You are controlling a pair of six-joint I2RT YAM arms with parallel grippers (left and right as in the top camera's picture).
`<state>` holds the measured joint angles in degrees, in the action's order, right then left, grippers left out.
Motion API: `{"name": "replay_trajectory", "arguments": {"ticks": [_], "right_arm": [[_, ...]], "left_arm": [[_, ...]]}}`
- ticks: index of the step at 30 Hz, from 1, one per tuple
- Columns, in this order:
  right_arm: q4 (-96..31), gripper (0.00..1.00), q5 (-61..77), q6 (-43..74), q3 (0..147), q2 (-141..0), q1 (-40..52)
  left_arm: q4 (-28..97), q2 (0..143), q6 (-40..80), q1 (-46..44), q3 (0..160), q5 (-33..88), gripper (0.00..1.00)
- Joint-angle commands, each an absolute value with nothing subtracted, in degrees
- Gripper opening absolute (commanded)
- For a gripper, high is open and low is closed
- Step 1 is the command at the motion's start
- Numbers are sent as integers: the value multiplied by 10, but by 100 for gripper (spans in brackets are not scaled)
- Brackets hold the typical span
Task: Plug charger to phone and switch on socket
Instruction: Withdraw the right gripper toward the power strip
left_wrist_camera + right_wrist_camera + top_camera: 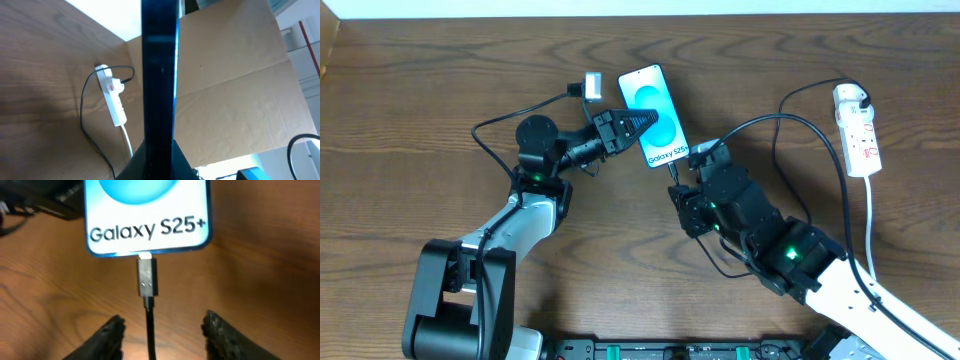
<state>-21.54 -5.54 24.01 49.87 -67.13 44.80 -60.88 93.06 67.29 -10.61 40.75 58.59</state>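
Note:
The phone [655, 115] is held up above the table with its light-blue "Galaxy S25+" screen up. My left gripper [632, 122] is shut on its left edge; in the left wrist view the phone [160, 75] is a dark edge-on bar between the jaws. The charger's black plug tip [147, 277] sits in the bottom port of the phone [147, 215]. Its cable [149, 330] runs between the fingers of my right gripper [162, 327], which is open and not touching it. The right gripper [682, 172] is just below the phone. The white socket strip [860, 135] lies at the far right, with the white adapter [850, 96] at its top end.
The black cable [790, 120] loops over the table between the strip and the right arm. The strip's white cord [870, 220] runs toward the front edge. The left wrist view also shows the strip [114, 97] and a brown cardboard panel [230, 75] behind it.

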Motion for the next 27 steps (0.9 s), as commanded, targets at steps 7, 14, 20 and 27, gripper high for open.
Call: {"name": "replay_trajectory", "arguments": {"ticks": [7, 14, 20, 27], "right_arm": [[-200, 34, -43, 244, 508, -699, 447], [-161, 12, -44, 241, 508, -707, 447], [-89, 1, -43, 234, 508, -707, 447], [-69, 2, -44, 230, 508, -707, 446]], "left_arm": [[-615, 925, 667, -105, 414, 595, 8], [-615, 925, 667, -105, 414, 614, 7], [-616, 925, 649, -109, 414, 644, 8], [-615, 925, 642, -142, 414, 650, 7]]}}
